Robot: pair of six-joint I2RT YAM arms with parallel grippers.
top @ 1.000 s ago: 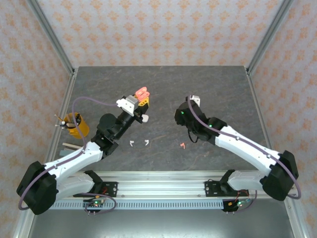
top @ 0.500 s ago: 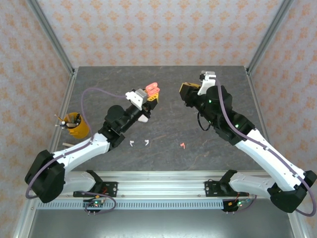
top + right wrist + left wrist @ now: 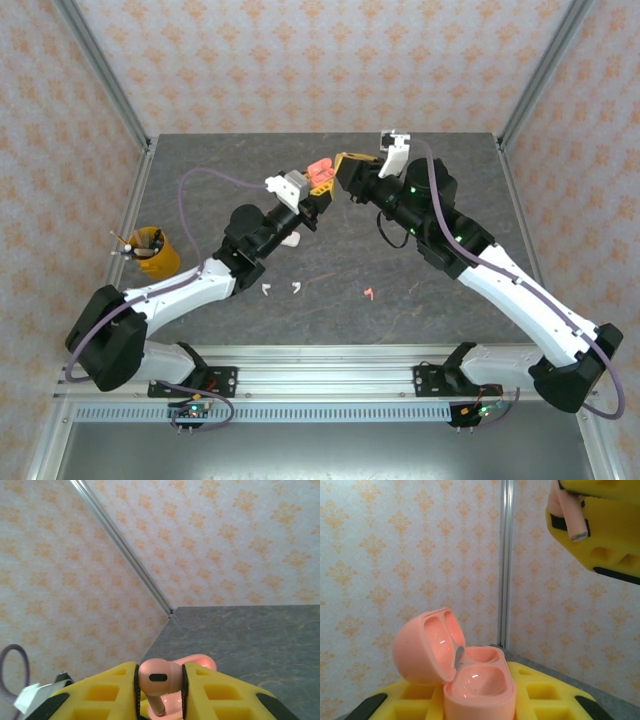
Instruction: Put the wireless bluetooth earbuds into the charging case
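Both arms are stretched forward and inward from their bases, so that the two end effectors come close together high above the far middle part of the worktop (image 3: 330, 325). The left arm runs as a long diagonal from the lower left, with the elbow low and the wrist raised. The left end effector (image 3: 318, 184) is closed narrowly on the base of a coral case (image 3: 477, 680). This case sits upright between the yellow fingers (image 3: 555, 700), its lid swung open to the left and its two wells open to view. The right arm rises from the lower right, bends at the elbow and points its wrist to the left, toward the case. The right end effector (image 3: 159, 692) is closed tightly on one coral earbud (image 3: 156, 676), with the rounded head out at the fingertips and the stem lying back between them. In the left wrist view this earbud hangs above and to the right of the open case, apart from it. Down on the worktop, two white earbuds (image 3: 267, 290) lie side by side near the left arm. A second coral earbud (image 3: 369, 293) lies further right, and a small white object (image 3: 290, 238) is partly hidden under the left wrist. An orange cup (image 3: 152, 252) stands near the left edge.
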